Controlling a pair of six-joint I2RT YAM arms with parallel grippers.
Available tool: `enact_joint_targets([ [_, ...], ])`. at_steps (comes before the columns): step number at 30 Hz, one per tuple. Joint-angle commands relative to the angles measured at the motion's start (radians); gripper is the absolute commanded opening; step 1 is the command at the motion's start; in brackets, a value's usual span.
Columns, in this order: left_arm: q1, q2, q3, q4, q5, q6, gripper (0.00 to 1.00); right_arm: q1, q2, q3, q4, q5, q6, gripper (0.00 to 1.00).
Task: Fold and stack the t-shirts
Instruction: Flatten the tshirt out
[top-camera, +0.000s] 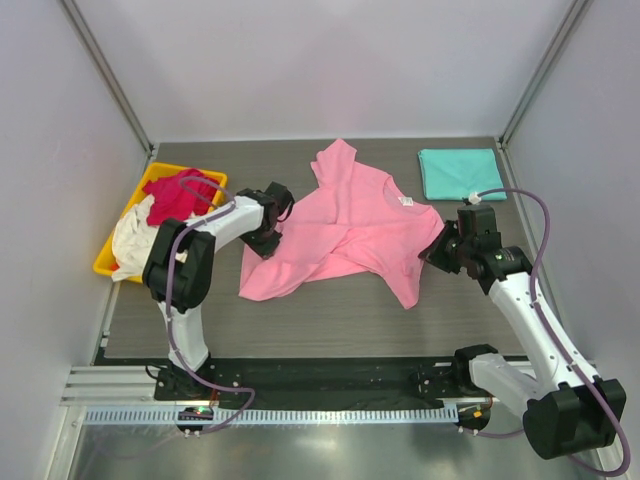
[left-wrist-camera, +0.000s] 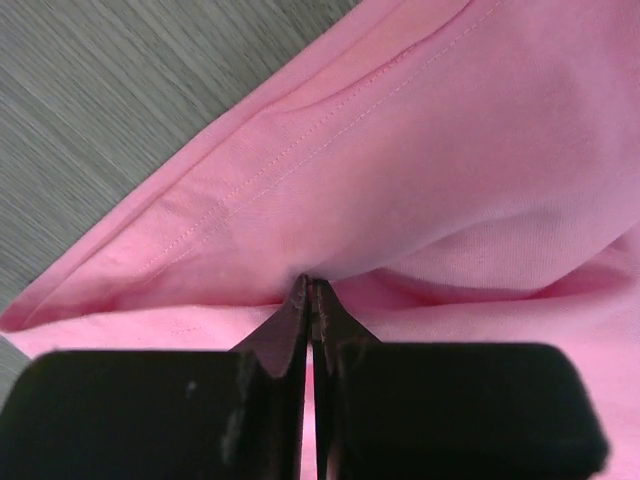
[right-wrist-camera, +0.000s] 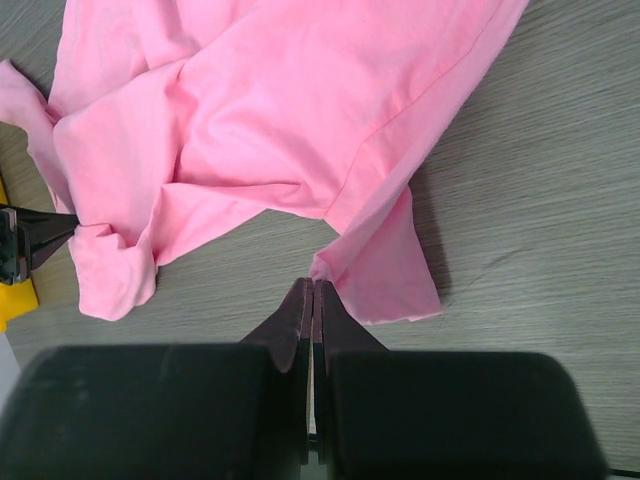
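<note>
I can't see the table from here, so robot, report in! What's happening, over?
Left gripper shut on pink t-shirt. Right gripper shut on its edge. Shirt rumpled, not yet folded. Folded teal t-shirt lies apart, not in the way.

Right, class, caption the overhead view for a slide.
Left gripper and right gripper pinch opposite sides of the pink t-shirt; folded teal t-shirt beyond.

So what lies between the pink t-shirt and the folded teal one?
Nothing: in the top external view only bare table separates the pink t-shirt from the teal t-shirt.
</note>
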Motion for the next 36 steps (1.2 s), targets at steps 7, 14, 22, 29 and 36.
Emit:
enact_joint_targets([
  [7,-0.02,-0.115,0.049,-0.09,-0.135,0.054,0.0,0.004,0.016,0.0,0.033,-0.002,0.006,0.01],
  [14,-0.094,-0.236,0.062,-0.188,-0.274,0.071,0.0,0.004,0.017,-0.029,0.029,0.027,-0.011,0.01],
  [22,-0.141,-0.455,-0.089,-0.252,-0.403,0.071,0.0,0.003,0.028,0.075,-0.071,0.164,-0.022,0.01],
  [29,-0.143,-0.685,0.058,-0.314,-0.506,0.213,0.0,0.001,0.037,0.333,-0.207,0.286,-0.056,0.01],
  [36,-0.143,-1.04,0.06,-0.3,-0.417,0.238,0.01,0.001,-0.022,0.656,-0.391,0.331,-0.05,0.01],
])
